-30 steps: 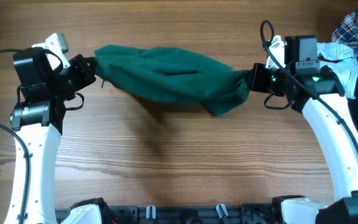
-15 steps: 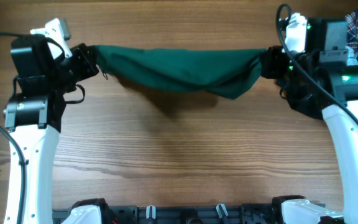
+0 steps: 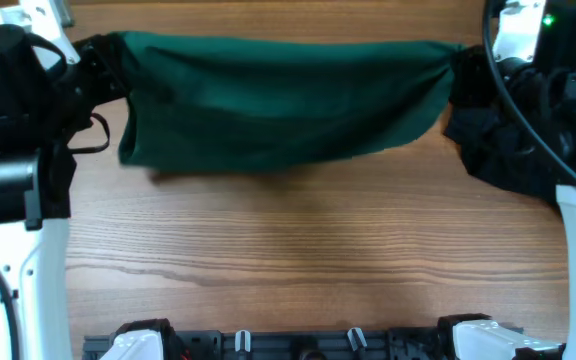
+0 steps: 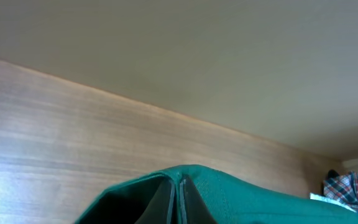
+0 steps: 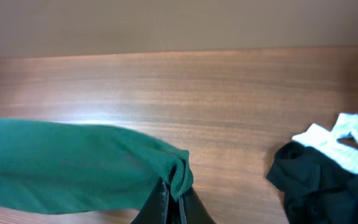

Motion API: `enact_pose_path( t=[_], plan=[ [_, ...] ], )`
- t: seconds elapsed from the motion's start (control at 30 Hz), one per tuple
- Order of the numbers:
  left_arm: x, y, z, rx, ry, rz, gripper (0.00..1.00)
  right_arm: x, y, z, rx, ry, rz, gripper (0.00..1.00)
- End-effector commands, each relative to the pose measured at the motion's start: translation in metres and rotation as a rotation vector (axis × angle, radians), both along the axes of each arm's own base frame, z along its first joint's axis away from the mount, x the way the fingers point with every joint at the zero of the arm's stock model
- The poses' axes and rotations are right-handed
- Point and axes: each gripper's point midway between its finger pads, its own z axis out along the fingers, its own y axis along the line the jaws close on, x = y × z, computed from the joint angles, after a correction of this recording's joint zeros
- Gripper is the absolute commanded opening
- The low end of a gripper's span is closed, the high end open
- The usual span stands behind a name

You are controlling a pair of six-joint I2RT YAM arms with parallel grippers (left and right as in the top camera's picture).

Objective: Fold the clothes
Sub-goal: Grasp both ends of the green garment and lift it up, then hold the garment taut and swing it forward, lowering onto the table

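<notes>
Gripping green garment [image 3: 278, 100] taut: left end effector [image 3: 113, 60], right end effector [image 3: 456, 70], arms outspread.

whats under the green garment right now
Only bare wooden table shows below the green garment, which hangs stretched between the left tool and the right tool. The strip of table directly beneath it is covered from overhead.

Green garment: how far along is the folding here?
Done: no fold yet. In hand: the green garment is stretched wide between the left pincer and right pincer, both shut on its ends. Left: fold it, then the black garment, white piece and plaid shirt, all unfolded.
</notes>
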Motion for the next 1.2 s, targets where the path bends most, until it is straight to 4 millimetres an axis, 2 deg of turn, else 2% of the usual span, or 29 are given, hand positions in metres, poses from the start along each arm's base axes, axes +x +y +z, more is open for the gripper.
enact_pose_path(
  t=[0.0, 0.23, 0.53, 0.63, 0.8, 0.97, 1.17],
  plan=[
    [-0.012, 0.006, 0.033, 0.046, -0.082, 0.030, 0.04, -0.010, -0.011, 0.040, -0.043, -0.101, -0.034, 0.04],
    [-0.026, 0.005, 0.049, 0.049, -0.129, 0.032, 0.04, -0.030, -0.026, 0.057, -0.087, -0.103, -0.095, 0.04],
    [-0.050, -0.003, 0.073, 0.047, -0.202, 0.015, 0.04, -0.059, -0.028, 0.092, -0.064, -0.196, -0.107, 0.04],
    [-0.060, -0.010, 0.081, 0.046, -0.230, -0.004, 0.04, -0.072, -0.031, 0.097, -0.059, -0.197, -0.125, 0.04],
    [-0.080, -0.024, 0.093, 0.042, -0.271, -0.048, 0.04, -0.089, -0.035, 0.096, -0.070, -0.162, -0.136, 0.04],
    [-0.096, -0.032, 0.091, 0.039, -0.258, -0.073, 0.04, -0.106, -0.038, 0.094, -0.059, -0.147, -0.156, 0.04],
    [-0.111, -0.030, 0.084, 0.041, -0.227, -0.068, 0.04, -0.137, -0.043, 0.104, -0.043, -0.190, -0.183, 0.04]
  ],
)
